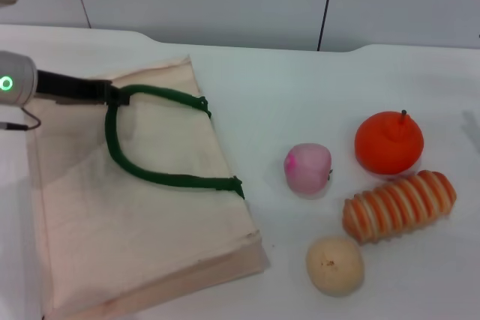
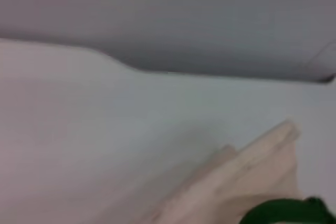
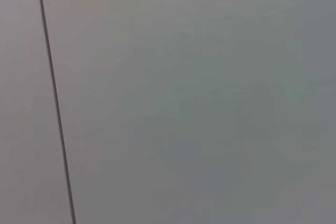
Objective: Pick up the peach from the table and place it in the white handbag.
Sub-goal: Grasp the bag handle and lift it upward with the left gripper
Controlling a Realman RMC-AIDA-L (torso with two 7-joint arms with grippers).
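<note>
The left gripper (image 1: 111,95) pinches the green handle (image 1: 161,179) of the white handbag (image 1: 127,207), likely to lift the bag's mouth open. The peach (image 1: 307,168) sits on the table (image 1: 300,88) just beside the bag, not yet picked up. The right gripper is out of sight.

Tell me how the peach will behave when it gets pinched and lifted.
The peach is round and rests free on the table, so a nudge would probably roll it, perhaps toward the white handbag. Its smooth skin may slip between narrow fingers. It looks light for its size.
</note>
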